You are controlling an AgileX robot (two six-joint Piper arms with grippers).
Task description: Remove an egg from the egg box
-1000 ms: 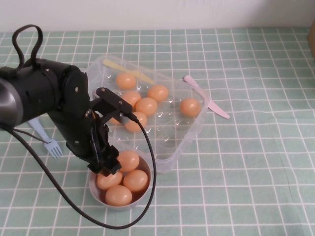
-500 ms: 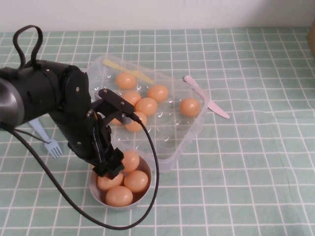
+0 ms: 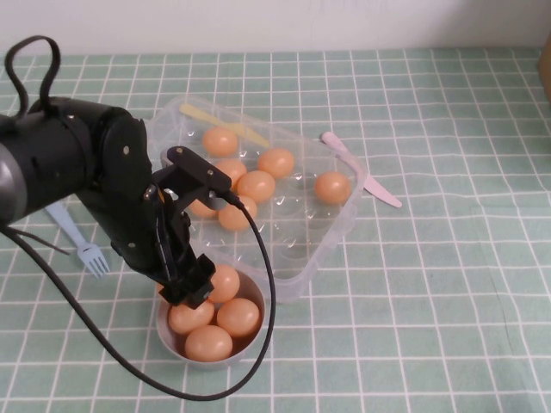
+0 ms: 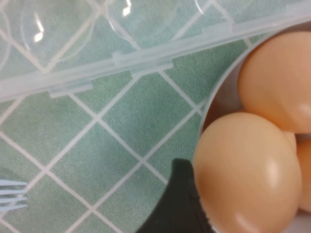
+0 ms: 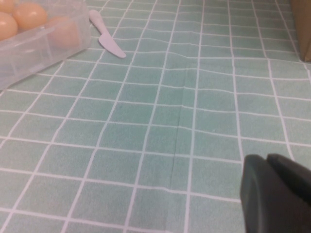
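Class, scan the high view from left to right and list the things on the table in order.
Blue fork → left claw over the grey bowl → egg box → pink knife. The right claw is outside this view.

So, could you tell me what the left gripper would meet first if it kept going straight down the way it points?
Most likely the egg at the top of the grey bowl. The left gripper hangs right over it, one finger beside it. Depth is hard to judge.

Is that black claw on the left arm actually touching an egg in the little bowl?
Touching. In the left wrist view a dark finger of the left tool presses against the nearest egg in the bowl, no gap showing. The right tool sits over bare cloth.
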